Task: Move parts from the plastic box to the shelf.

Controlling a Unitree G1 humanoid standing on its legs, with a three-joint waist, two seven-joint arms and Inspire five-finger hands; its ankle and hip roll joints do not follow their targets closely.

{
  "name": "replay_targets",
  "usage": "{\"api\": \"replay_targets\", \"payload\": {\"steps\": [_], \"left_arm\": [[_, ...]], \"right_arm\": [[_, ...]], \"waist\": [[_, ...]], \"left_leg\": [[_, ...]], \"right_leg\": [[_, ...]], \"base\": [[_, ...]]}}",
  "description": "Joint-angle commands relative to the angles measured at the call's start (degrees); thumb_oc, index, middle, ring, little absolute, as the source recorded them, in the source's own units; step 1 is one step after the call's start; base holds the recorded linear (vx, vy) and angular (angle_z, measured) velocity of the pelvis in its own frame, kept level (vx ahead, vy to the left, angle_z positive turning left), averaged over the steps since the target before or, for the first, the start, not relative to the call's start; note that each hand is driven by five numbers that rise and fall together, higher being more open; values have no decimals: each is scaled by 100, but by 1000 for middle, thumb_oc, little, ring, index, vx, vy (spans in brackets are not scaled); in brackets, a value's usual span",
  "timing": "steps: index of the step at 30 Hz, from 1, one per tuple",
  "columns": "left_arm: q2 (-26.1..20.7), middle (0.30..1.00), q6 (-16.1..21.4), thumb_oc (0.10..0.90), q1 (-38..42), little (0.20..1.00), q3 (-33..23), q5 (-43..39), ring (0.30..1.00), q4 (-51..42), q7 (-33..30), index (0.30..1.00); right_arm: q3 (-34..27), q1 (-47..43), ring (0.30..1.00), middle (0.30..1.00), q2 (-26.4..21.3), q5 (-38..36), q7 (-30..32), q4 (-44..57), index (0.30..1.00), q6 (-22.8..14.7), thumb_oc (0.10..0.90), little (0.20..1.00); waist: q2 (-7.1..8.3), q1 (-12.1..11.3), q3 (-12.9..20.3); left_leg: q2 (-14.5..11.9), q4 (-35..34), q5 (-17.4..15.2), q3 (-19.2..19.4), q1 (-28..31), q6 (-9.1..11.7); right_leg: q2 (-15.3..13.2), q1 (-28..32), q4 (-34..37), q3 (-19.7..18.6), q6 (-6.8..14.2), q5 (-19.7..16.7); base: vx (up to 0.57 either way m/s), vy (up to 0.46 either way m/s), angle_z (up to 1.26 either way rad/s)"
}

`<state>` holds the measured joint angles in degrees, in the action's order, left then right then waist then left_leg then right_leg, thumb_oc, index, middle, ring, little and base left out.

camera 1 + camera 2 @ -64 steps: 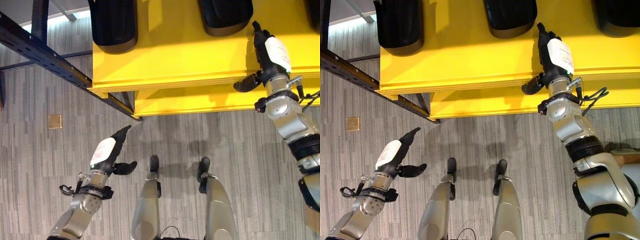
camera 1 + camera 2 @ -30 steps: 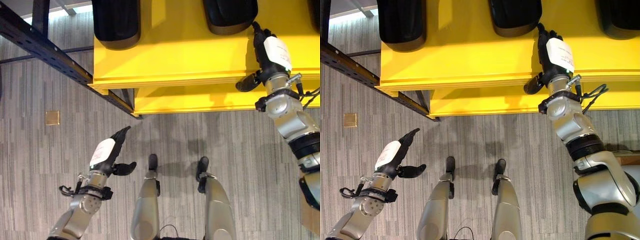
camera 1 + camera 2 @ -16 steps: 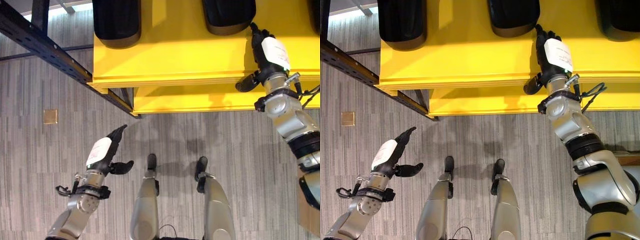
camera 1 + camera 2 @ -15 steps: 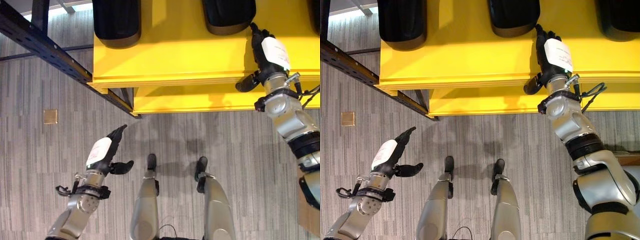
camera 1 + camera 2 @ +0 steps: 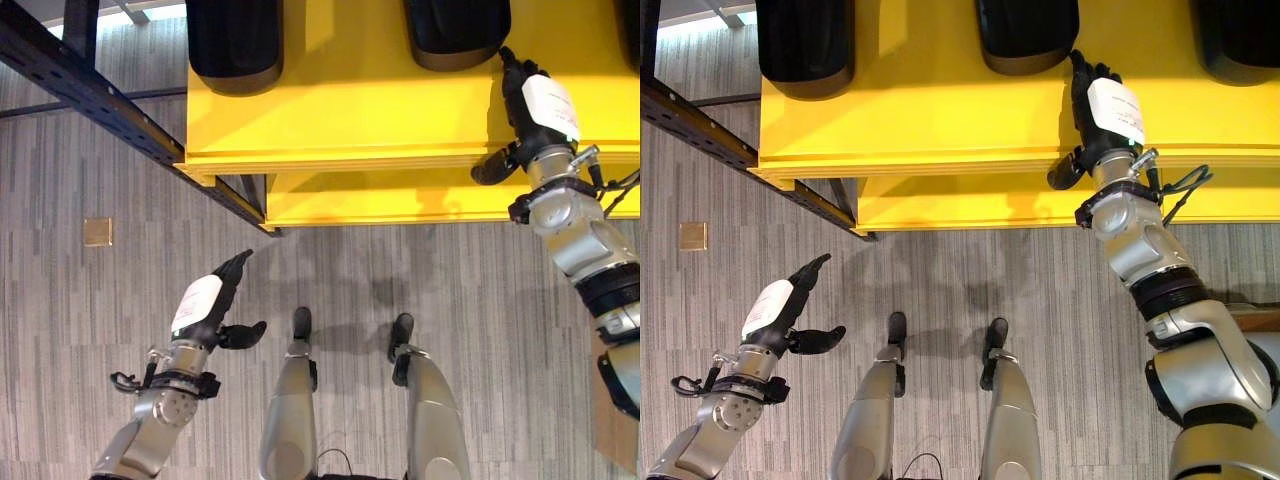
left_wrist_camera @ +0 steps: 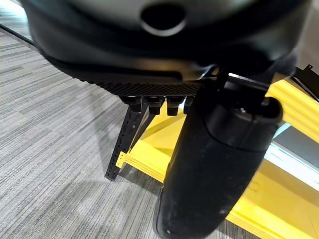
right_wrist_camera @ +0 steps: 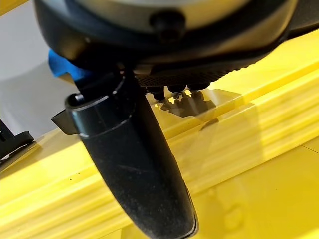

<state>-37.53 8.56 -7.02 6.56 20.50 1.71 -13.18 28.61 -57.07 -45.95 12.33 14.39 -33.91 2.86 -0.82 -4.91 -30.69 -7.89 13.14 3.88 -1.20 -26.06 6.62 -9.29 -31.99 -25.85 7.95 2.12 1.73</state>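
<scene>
Three black parts (image 5: 805, 45) (image 5: 1027, 35) (image 5: 1240, 40) lie on the top of the yellow shelf (image 5: 350, 110). My right hand (image 5: 535, 105) hovers just above that shelf top, fingers straight and open, its tips beside the near right corner of the middle black part (image 5: 457, 30). It holds nothing, and its thumb (image 7: 134, 169) sticks out over the shelf's front edge (image 7: 239, 149). My left hand (image 5: 205, 305) hangs low over the floor, open and empty, with its thumb (image 6: 214, 169) spread to the side.
A dark metal rack beam (image 5: 90, 100) runs diagonally at the left and meets the shelf's corner. A dark perforated post (image 6: 127, 139) stands under the shelf. A small brass plate (image 5: 97, 232) is set in the grey striped floor.
The whole view has shifted a little, so the camera moved. Both hands keep the same open poses; the left one has sunk slightly.
</scene>
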Motion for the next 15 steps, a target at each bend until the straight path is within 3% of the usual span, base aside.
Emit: {"api": "replay_targets", "payload": {"steps": [1,15], "left_arm": [[-547,1000,135,900,-358,1000,-321,-81,1000,-518,-356,1000],[-455,1000,87,900,-343,1000,-346,-80,1000,-420,-358,1000]], "right_arm": [[196,-797,1000,1000,208,51,52,434,1000,-415,900,1000],[-290,-134,1000,1000,160,-61,156,932,1000,-438,900,1000]], "waist": [[271,-232,368],[301,-127,401]], "left_leg": [[31,40,151,68,-233,-255],[27,59,128,79,-198,-262]], "right_leg": [[-151,179,323,-352,362,-218],[-140,227,343,-382,369,-221]], "base": [[0,0,0],[0,0,0]]}}
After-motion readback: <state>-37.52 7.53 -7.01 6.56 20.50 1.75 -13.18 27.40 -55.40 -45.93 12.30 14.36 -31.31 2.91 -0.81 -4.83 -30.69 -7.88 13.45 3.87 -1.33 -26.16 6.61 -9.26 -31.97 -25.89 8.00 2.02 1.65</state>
